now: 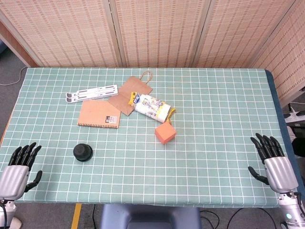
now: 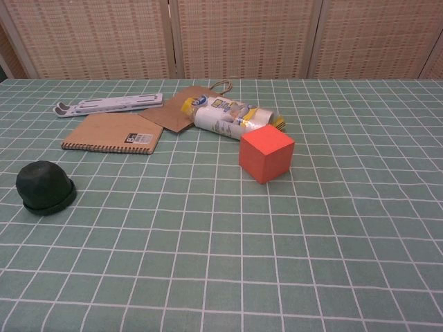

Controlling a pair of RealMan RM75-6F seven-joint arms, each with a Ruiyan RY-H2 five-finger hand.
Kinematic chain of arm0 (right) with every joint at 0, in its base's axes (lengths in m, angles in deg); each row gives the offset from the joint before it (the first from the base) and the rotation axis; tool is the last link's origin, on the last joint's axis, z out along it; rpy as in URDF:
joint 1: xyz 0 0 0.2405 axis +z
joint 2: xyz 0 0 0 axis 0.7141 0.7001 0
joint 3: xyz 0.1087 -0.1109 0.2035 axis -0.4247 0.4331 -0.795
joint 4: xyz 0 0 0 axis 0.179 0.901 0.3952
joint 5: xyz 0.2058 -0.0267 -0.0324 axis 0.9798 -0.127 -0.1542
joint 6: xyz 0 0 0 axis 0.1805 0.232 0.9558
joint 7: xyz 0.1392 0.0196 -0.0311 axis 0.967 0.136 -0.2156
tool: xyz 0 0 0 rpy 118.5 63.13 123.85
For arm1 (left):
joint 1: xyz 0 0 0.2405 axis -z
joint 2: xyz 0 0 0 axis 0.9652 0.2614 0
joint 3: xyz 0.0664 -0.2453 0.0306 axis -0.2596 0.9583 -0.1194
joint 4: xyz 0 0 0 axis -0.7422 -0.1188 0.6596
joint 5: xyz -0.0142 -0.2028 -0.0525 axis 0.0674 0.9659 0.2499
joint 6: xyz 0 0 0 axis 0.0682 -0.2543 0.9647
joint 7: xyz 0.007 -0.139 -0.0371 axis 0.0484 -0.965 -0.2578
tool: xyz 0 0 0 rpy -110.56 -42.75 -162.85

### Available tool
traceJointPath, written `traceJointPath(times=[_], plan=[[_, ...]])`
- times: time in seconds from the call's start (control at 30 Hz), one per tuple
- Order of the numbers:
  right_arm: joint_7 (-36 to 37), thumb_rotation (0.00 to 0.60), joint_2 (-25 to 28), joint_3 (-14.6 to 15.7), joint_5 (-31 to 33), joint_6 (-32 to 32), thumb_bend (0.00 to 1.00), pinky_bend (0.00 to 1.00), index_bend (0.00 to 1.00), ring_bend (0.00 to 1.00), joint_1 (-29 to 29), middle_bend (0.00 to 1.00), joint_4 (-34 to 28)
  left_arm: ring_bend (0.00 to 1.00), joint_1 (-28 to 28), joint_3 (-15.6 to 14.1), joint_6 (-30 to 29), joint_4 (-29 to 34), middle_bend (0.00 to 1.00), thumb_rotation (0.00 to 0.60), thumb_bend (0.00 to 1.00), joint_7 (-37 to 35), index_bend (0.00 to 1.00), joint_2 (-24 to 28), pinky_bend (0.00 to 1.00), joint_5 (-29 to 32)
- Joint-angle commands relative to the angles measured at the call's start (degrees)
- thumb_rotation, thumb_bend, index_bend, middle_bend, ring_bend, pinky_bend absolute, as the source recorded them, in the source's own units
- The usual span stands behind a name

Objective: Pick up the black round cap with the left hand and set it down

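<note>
Cap [image 1: 83, 152] sits alone on the worktop [image 1: 214, 143], at about two o'clock from the left hand [image 1: 19, 167] and apart from it. Both hands are released, fingers spread — the right hand [image 1: 274, 162] idle at the right edge. The left should probably come from above, straddle the dome, then clench evenly — the low rim offers little purchase.

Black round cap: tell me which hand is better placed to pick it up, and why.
Left. The left hand rests open at the table's near left corner, close to the black round cap with nothing between them. The right hand sits at the near right corner, to the right of the orange cube.
</note>
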Motion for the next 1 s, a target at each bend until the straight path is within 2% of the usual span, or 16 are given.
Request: traceJointPath(times=[0.03, 0.17, 0.27, 0.37, 0.53, 0.6, 0.7, 0.8, 0.9, 1.0], plan=[[0.05, 0.600, 0.06, 0.00, 0.06, -0.07, 0.19, 0.00, 0.00, 0.00, 0.01, 0.00, -0.03, 0.00, 0.20, -0.04, 0.60, 0.15, 0.00, 0.600, 0.43, 0.51, 0.00, -0.27, 0.06, 0.28], [-0.01, 0.600, 0.10, 0.04, 0.06, 0.08, 0.19, 0.00, 0.00, 0.00, -0.10, 0.00, -0.06, 0.00, 2.67, 0.72, 4.31, 1.68, 0.00, 0.600, 0.43, 2.13, 0.00, -0.19, 0.09, 0.86], [-0.22, 0.600, -0.11, 0.23, -0.45, 0.41, 0.19, 0.00, 0.00, 0.00, -0.21, 0.00, 0.04, 0.00, 7.21, 1.98, 12.14, 6.08, 0.00, 0.600, 0.42, 1.12, 0.00, 3.55, 0.10, 3.28], [-0.73, 0.600, -0.28, 0.71, -0.83, -0.35, 0.19, 0.00, 0.00, 0.00, -0.01, 0.00, 0.02, 0.00, 11.50, 4.91, 17.93, 11.03, 0.00, 0.600, 0.41, 5.22, 0.00, 6.69, 0.12, 8.29], [-1.36, 0.600, -0.33, 1.80, -2.55, -0.78, 0.19, 0.00, 0.00, 0.00, 0.17, 0.00, -0.46, 0.00, 19.43, 8.15, 30.21, 18.35, 0.00, 0.600, 0.41, 12.05, 0.00, 10.73, 0.13, 21.38], [-0.40, 0.600, 0.08, 2.40, -3.40, -0.87, 0.19, 0.00, 0.00, 0.00, 0.21, 0.00, -0.91, 0.00, 23.25, 8.38, 35.68, 19.91, 0.00, 0.600, 0.41, 15.04, 0.00, 12.40, 0.13, 27.68], [-0.26, 0.600, 0.27, 2.63, -4.41, -0.10, 0.19, 0.00, 0.00, 0.00, 0.08, 0.00, -0.66, 0.00, 29.07, 7.66, 40.84, 20.93, 0.00, 0.600, 0.41, 20.52, 0.00, 13.36, 0.12, 37.78], [0.70, 0.600, 0.57, 3.09, -4.81, -0.33, 0.19, 0.00, 0.00, 0.00, 0.13, 0.00, -0.83, 0.00, 34.26, 5.76, 40.32, 21.42, 0.00, 0.600, 0.41, 27.13, 0.00, 12.40, 0.10, 47.05], [2.63, 0.600, 1.38, 3.63, -5.40, -0.50, 0.19, 0.00, 0.00, 0.00, 0.26, 0.00, -1.16, 0.00, 37.74, 4.71, 37.65, 22.38, 0.00, 0.600, 0.41, 30.38, 0.00, 10.82, 0.10, 53.97], [4.27, 0.600, 2.06, 3.69, -5.65, 0.03, 0.19, 0.00, 0.00, 0.00, 0.21, 0.00, -1.32, 0.00, 39.70, 3.64, 34.64, 22.65, 0.00, 0.600, 0.41, 32.70, 0.00, 9.22, 0.11, 56.49]])
